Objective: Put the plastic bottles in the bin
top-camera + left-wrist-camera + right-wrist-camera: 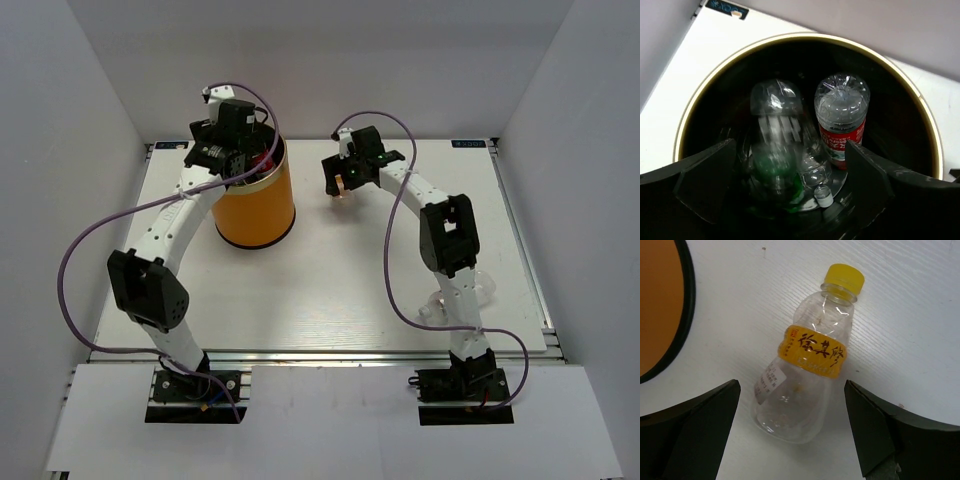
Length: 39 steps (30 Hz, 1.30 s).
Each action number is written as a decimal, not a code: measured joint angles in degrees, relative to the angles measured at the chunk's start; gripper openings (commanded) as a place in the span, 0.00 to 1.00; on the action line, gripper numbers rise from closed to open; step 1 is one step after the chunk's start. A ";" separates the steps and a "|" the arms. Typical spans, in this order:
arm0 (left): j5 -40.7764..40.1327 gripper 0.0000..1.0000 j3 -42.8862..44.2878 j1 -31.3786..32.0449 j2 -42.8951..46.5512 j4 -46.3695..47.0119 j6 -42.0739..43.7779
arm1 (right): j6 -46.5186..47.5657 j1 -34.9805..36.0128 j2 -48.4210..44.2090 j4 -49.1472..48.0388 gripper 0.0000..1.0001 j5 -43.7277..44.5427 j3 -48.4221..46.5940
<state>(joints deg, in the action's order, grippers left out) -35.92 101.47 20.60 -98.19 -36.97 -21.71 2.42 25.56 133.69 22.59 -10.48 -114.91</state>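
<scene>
The orange bin stands at the back left. My left gripper hangs over its mouth, open and empty. Inside the bin a clear bottle with a red label stands upright. Beside it a blurred clear bottle with green on it is below my jaws, apart from them. My right gripper is open above a clear bottle with a yellow cap and orange label, which lies on the table between the fingers, untouched.
The bin's orange wall stands just left of the right gripper. A clear bottle lies at the front right, partly hidden behind the right arm. A white-capped bottle neck shows at the bin's bottom.
</scene>
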 measured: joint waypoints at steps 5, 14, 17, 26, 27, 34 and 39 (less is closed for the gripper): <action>2.12 1.00 -0.28 -0.26 -0.68 -1.03 -0.42 | 1.46 0.26 1.40 -0.50 0.90 2.62 0.00; 18.67 1.00 -6.34 0.00 6.86 3.39 6.08 | 4.17 1.20 4.46 -0.55 0.54 3.91 0.39; 25.53 1.00 -13.16 0.46 15.43 5.75 7.74 | 4.55 1.18 4.42 -0.46 0.16 3.61 0.46; 36.54 1.00 -31.65 0.57 41.88 8.59 7.93 | 4.22 -2.01 -5.92 1.62 0.00 -3.56 2.34; 37.62 1.00 -32.94 0.57 43.74 8.63 7.93 | 4.13 -2.40 -8.44 0.92 0.00 -4.74 2.34; 46.34 1.00 -38.36 0.57 49.75 4.94 9.51 | 0.42 -0.79 -20.87 -9.62 0.00 -15.43 -8.20; 49.20 1.00 -41.44 0.57 50.66 0.44 11.21 | -4.31 2.95 -18.82 -18.21 0.00 -23.41 -15.65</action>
<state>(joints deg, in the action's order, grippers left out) 13.28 60.03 21.17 -47.53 -36.53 -10.50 -1.89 28.51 114.87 4.38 -33.89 -130.56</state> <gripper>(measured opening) 0.995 0.753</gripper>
